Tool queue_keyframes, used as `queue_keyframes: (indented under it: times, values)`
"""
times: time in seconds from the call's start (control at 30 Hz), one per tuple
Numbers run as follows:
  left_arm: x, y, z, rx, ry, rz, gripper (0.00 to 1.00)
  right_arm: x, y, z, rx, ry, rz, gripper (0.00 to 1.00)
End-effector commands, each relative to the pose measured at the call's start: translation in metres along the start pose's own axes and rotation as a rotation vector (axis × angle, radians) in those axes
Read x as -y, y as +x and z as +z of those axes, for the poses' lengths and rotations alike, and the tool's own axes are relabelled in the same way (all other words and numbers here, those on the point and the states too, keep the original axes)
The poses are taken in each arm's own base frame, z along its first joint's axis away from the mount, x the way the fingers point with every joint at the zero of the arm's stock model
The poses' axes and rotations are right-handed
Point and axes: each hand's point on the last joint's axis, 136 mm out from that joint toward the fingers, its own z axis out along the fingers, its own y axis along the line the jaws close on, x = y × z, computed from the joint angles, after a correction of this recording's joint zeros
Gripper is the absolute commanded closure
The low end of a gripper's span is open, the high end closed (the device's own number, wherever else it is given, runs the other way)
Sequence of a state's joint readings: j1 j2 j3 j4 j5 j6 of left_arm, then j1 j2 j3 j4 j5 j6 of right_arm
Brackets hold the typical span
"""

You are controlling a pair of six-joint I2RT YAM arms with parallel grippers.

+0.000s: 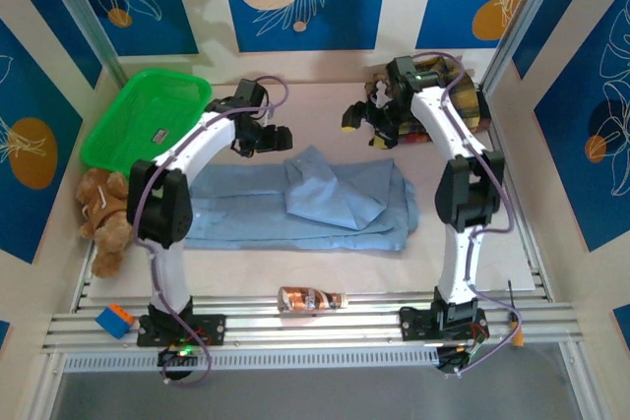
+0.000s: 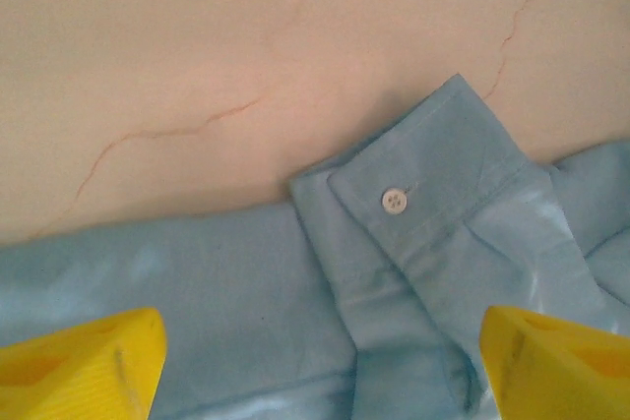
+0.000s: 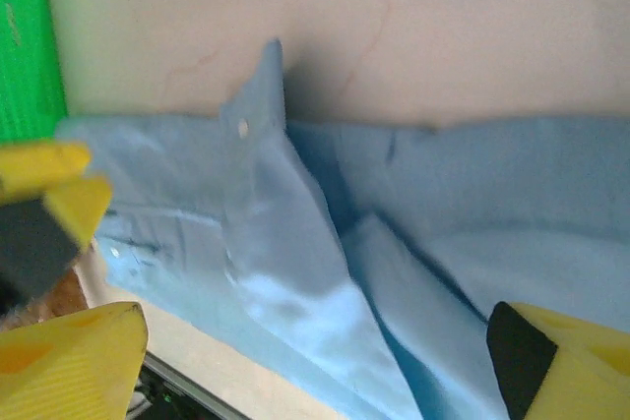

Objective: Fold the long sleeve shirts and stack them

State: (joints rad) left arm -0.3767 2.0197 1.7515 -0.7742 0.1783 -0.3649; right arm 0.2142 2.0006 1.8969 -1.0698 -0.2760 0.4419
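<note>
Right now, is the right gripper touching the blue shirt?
Apart. Top view: the right gripper hangs open beyond the far edge of the blue shirt, bare table between.

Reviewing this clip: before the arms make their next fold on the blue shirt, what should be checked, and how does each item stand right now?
1. Left claw open and empty: ok, it hovers over the cuff.
2. Right claw open and empty: ok.
3. Light blue shirt spread out lengthwise: ok.
4. Sleeve tucked within the shirt's outline: not ok, the cuff pokes past the far edge.
5. Plaid shirt ready to stack: cannot tell, the right arm hides most of it.
</note>
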Motion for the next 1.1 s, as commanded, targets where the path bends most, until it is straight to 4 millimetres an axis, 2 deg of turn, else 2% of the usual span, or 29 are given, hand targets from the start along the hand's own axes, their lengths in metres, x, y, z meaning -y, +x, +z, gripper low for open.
queue_keyframes:
  times: [0.0, 0.1, 0.27, 0.37, 0.63, 0.7, 0.87, 1.07]
  values:
    - [0.008, 0.01, 0.018, -0.112, 0.002, 0.163, 0.23, 0.002, 0.034, -0.005, -0.003, 0.027, -0.06, 0.06]
    - [0.014, 0.001, 0.038, -0.116, -0.001, 0.215, 0.28, 0.001, 0.067, -0.004, -0.037, 0.008, -0.064, 0.05]
    - [0.021, -0.005, 0.07, -0.141, 0.013, 0.246, 0.35, 0.007, 0.102, 0.0, -0.091, 0.014, -0.042, 0.05]
    - [0.026, -0.005, 0.084, -0.155, 0.02, 0.277, 0.36, 0.009, 0.111, 0.002, -0.107, 0.022, -0.041, 0.05]
    - [0.023, 0.001, 0.11, -0.202, 0.002, 0.331, 0.4, 0.008, 0.122, 0.005, -0.126, 0.038, -0.049, 0.05]
    - [0.026, 0.005, 0.115, -0.214, 0.022, 0.337, 0.46, 0.009, 0.125, 0.007, -0.134, 0.041, -0.045, 0.05]
    - [0.033, 0.02, 0.126, -0.258, 0.066, 0.35, 0.68, 0.014, 0.129, 0.011, -0.138, 0.059, -0.032, 0.06]
    - [0.037, 0.019, 0.117, -0.247, 0.094, 0.366, 0.94, 0.018, 0.127, 0.014, -0.128, 0.068, -0.02, 0.06]
